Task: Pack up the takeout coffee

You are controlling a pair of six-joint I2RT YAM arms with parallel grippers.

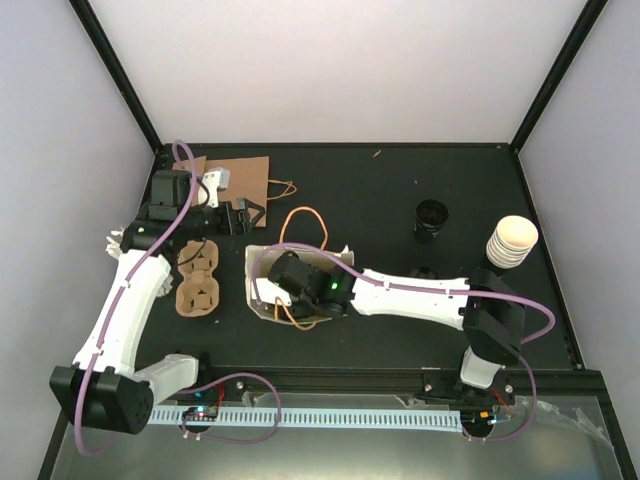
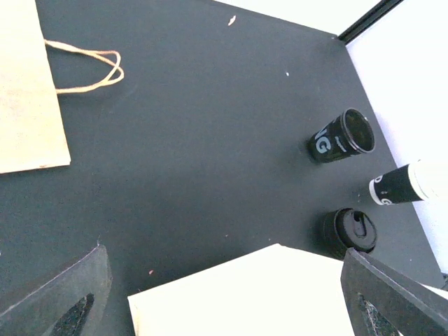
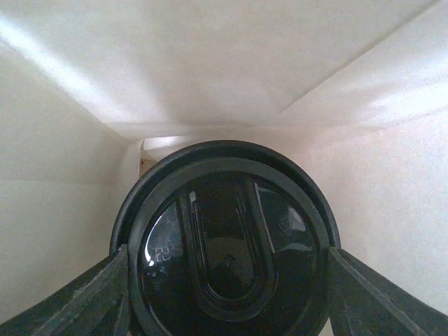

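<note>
**Top view.** A black tabletop (image 1: 380, 190) carries an open cream paper bag (image 1: 258, 290) just toward 9 o'clock of centre. The bag's orange loop handles (image 1: 305, 222) lie at its 12 o'clock and 6 o'clock sides.

- **Right arm:** it stretches from its base at 5 o'clock across to the bag, with the wrist bent down into the bag's mouth. The right tool (image 1: 298, 292) is inside the bag, and what it grasps is hidden from this view.
- **Left arm:** it rises from 7 o'clock to 10 o'clock. The left tool (image 1: 240, 215) points toward 3 o'clock, between a flat brown paper bag (image 1: 240, 178) at 11 o'clock and the cream bag.
- **Other things:** a cardboard cup carrier (image 1: 197, 282) lies at 9 o'clock beside the left forearm. A black cup (image 1: 432, 218) stands at 2 o'clock. A stack of paper cups (image 1: 512, 240), cream inside, is at 3 o'clock.

**Left wrist view.** The left tool (image 2: 224, 250) is released: its two dark fingers (image 2: 63, 301) stand wide apart with nothing between them.

- The cream bag's edge is at 6 o'clock and the brown bag is at 10 o'clock.
- At 3 o'clock the black cup shows the white letters "NG", which are the end of a longer word.
- Near that cup is the cup stack, black outside with a white mark too small to read.
- Just below the stack stands a black cup with its lid (image 2: 353, 229) on.

**Right wrist view.** The view looks down inside the cream bag, with pale paper walls all around. The takeout coffee (image 3: 227, 210) fills the lower half of the view. Only its round black lid shows, and the lid is embossed with a small "22" at 9 o'clock. The right tool (image 3: 228, 250) grasps it, with a finger pressed against the lid's rim on each side.
</note>
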